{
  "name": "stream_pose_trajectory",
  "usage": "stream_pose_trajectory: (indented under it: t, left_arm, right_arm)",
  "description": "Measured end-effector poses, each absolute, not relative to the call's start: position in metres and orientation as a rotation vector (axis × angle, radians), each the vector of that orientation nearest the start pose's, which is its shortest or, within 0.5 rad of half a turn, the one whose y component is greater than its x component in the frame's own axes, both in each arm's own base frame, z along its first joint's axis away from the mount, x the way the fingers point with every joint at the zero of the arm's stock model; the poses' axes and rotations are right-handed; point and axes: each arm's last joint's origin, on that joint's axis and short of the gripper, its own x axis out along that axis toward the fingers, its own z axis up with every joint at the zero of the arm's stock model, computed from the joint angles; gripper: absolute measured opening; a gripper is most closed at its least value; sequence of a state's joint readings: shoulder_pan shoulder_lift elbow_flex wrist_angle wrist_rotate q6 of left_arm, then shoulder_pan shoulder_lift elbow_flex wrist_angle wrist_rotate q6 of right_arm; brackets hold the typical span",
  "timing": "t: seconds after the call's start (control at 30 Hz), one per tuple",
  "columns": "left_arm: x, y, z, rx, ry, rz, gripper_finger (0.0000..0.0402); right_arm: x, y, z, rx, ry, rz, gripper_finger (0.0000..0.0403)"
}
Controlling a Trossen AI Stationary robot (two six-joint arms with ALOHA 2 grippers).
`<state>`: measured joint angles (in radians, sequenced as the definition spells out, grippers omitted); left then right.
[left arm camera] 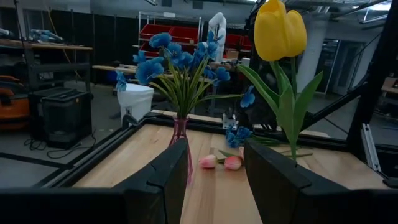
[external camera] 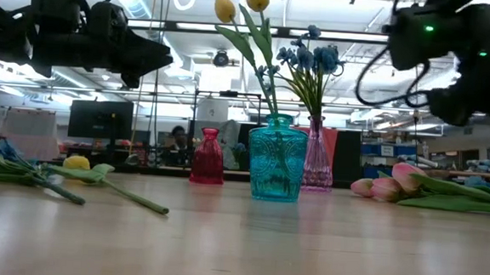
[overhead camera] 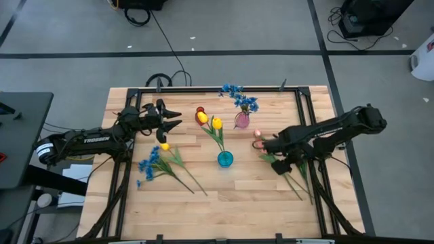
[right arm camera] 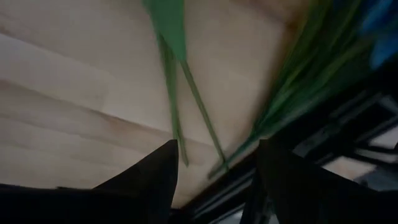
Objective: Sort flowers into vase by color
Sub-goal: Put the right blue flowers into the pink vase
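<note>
Currently the right gripper (overhead camera: 277, 163) is low over the loose pink tulips (external camera: 387, 188) at the right side of the surface (overhead camera: 203, 203), fingers (right arm camera: 149, 180) partly open with nothing between them. Its wrist view shows green stems (right arm camera: 186, 93) running between and just ahead of the fingertips, above bare wood.

Left gripper (overhead camera: 171, 120) hovers high near the back left, aimed toward the vases. Fingers (left arm camera: 168, 180) partly apart; nothing visibly held.

Sorted so far (judged from the layout): two yellow tulips (external camera: 245, 1) stand in the teal vase (external camera: 276, 156) at centre; blue sprigs (external camera: 311, 56) stand in the pale pink vase (external camera: 318, 159) behind it. The red vase (external camera: 207, 156) is empty, presumably meant for the pinks. On the left of the surface lie more blue sprigs (overhead camera: 148, 166) and one yellow tulip (external camera: 77, 163), unsorted.

Step in hand, my reading: pick a single pink tulip.
- Straddle one stem only; the stems lie close and partly crossed, so two could come up together.
- Grip mid-stem, not at the bud (a bud-end hold would leave the stem dangling and hard to steer into a narrow neck).
- Come down until the fingertips nearly meet the wood before closing; the stems are thin and flat-lying.
- Lift straight, then check that neighbours stay put.

Risk: the frame rail sits just beside the stems, leaving little room.
</note>
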<state>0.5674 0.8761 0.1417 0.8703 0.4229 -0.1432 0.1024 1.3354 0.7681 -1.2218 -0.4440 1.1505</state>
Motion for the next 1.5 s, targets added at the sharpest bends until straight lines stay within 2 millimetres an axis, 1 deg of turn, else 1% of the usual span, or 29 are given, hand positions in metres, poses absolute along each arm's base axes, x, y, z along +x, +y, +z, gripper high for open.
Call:
stream_pose_trajectory:
  t: [0.2,0.33,0.4,0.63,0.7,0.9,1.03,1.33,1.5]
  left_arm:
    - [0.147,0.079,0.199,-0.08,-0.127,0.134,0.0163]
    - [0.147,0.079,0.199,-0.081,-0.124,0.134,0.0163]
    - [0.147,0.079,0.199,-0.082,-0.122,0.134,0.0163]
    - [0.147,0.08,0.196,-0.095,-0.1,0.136,0.0163]
    - [0.147,0.08,0.196,-0.095,-0.1,0.136,0.0163]
    - [0.147,0.08,0.196,-0.094,-0.102,0.136,0.0163]
    - [0.147,0.08,0.196,-0.097,-0.102,0.136,0.0163]
    - [0.147,0.08,0.197,-0.096,-0.103,0.136,0.0163]
    - [0.147,0.08,0.197,-0.095,-0.104,0.136,0.0163]
  right_arm:
    - [0.163,0.052,0.173,1.138,1.908,-0.748,0.0228]
    - [0.157,0.061,0.164,1.143,1.914,-0.797,0.0225]
    - [0.155,0.064,0.161,1.151,1.923,-0.811,0.0214]
    - [0.141,0.071,0.149,1.123,1.981,-0.85,0.0153]
    - [0.14,0.073,0.146,1.125,1.975,-0.838,0.0139]
    - [0.134,0.075,0.133,1.155,1.958,-0.872,0.0113]
    - [0.129,0.077,0.129,1.156,1.96,-0.925,0.0111]
    - [0.125,0.081,0.127,1.148,1.977,-1.013,0.0114]
    - [0.13,0.085,0.119,1.15,1.99,-1.015,0.0114]
